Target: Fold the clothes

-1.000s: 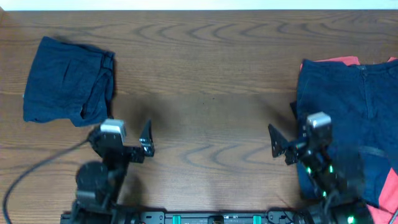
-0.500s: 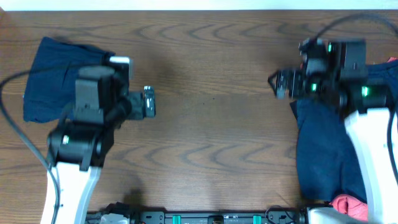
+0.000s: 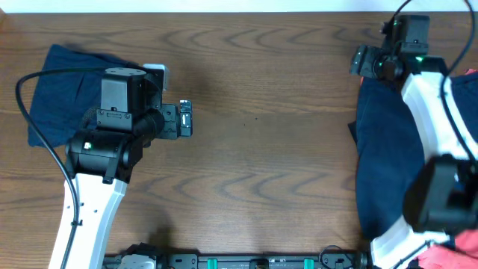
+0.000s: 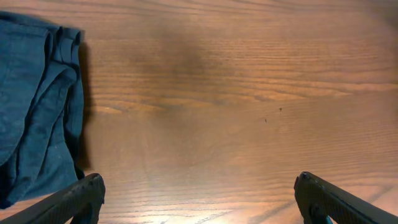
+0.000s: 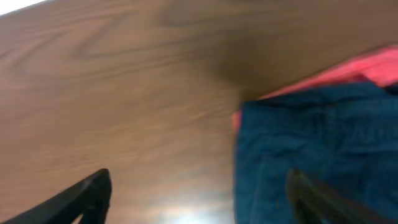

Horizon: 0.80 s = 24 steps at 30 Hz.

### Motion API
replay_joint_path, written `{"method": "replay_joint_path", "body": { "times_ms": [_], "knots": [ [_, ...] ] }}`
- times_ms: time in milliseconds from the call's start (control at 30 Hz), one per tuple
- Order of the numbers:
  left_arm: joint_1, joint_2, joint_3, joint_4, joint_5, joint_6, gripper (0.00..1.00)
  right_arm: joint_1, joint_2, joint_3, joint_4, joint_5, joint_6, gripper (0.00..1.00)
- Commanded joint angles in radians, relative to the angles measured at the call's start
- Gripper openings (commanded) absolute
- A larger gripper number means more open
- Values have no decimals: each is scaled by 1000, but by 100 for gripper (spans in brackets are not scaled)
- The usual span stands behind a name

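Note:
Dark navy shorts [image 3: 388,161] lie spread at the right of the table, partly under my right arm; their top left corner shows in the right wrist view [image 5: 311,149]. A folded navy garment [image 3: 63,93] lies at the far left, partly under my left arm, and shows in the left wrist view [image 4: 34,106]. My left gripper [image 3: 185,119] is open and empty above bare wood to the right of the folded garment [image 4: 196,193]. My right gripper [image 3: 357,61] is open and empty above the shorts' top left corner [image 5: 199,186].
A red garment [image 3: 370,75] lies under the navy shorts, showing at their top edge [image 5: 336,78] and at the lower right corner [image 3: 448,254]. The wooden table [image 3: 254,149] runs between the two piles.
Both arms have swung up from the front edge and reached toward the back. The left gripper now hovers beside the folded garment, the right over the shorts' top left corner.

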Motion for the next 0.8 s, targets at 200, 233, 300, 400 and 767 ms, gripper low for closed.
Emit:
{"method": "replay_joint_path", "body": {
  "times_ms": [200, 233, 300, 400, 767],
  "knots": [
    [5, -3, 19, -2, 17, 12, 98, -18, 234, 13, 195, 104, 37, 96],
    [5, -3, 19, -2, 17, 12, 98, -18, 248, 13, 205, 104, 37, 97],
    [5, -3, 19, -2, 17, 12, 98, -18, 278, 13, 219, 105, 37, 96],
    [5, -3, 19, -2, 17, 12, 98, -19, 315, 13, 240, 106, 37, 96],
    [5, -1, 19, -2, 16, 12, 98, -26, 349, 13, 214, 245, -24, 24]
  ]
}}
